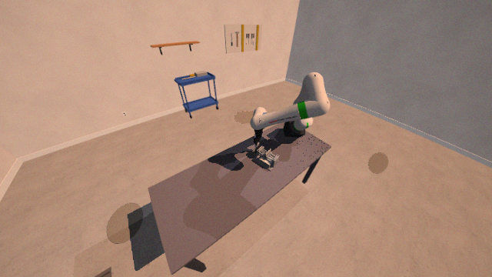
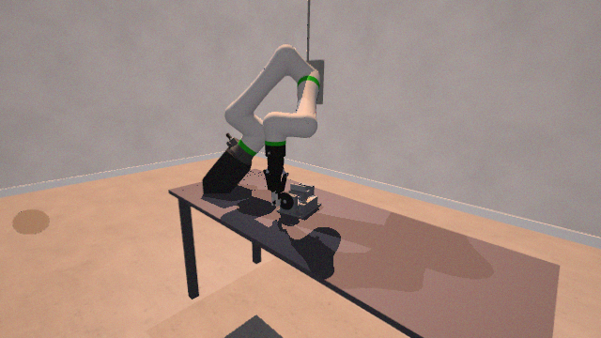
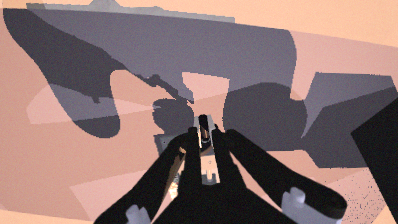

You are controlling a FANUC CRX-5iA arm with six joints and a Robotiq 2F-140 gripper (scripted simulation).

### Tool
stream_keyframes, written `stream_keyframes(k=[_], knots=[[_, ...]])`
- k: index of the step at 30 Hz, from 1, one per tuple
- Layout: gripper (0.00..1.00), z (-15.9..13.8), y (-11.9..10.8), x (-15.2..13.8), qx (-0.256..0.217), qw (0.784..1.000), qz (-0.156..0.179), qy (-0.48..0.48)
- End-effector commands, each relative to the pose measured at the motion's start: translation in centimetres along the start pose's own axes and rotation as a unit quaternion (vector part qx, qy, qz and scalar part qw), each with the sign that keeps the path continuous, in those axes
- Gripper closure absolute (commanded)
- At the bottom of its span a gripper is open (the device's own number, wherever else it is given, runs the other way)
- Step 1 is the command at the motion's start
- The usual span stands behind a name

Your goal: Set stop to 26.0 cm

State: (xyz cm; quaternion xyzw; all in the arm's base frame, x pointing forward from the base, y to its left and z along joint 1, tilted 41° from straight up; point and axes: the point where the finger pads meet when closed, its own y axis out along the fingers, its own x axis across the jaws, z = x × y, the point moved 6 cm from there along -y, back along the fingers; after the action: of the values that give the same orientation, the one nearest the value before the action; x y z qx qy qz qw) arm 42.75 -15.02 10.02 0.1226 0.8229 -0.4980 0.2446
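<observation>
Jaws nearly closed, we see our gripper (image 3: 203, 134) pinching the dark handwheel (image 2: 286, 201) at the near end of a small grey stop fixture (image 2: 302, 199). From the left of the exterior view, the white arm (image 2: 254, 105) rises from its dark base, folds over and drops straight down onto the wheel. The fixture sits on the desk (image 2: 423, 263) close to the arm's end, the rest of the top stretching away right.

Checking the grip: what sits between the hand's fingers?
The handwheel's dark handle, pinched between the hand's fingers; the wrist view shows it.
</observation>
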Motion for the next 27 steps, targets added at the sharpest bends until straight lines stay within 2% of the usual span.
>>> stream_keyframes(k=[1,15,27], knots=[[0.96,0.0,0.6,0.0,0.0,1.0,0.0,0.0],[0.96,0.0,2.7,-1.3,0.0,1.0,0.0,0.0],[0.96,0.0,3.2,-3.3,0.0,1.0,0.0,0.0]])
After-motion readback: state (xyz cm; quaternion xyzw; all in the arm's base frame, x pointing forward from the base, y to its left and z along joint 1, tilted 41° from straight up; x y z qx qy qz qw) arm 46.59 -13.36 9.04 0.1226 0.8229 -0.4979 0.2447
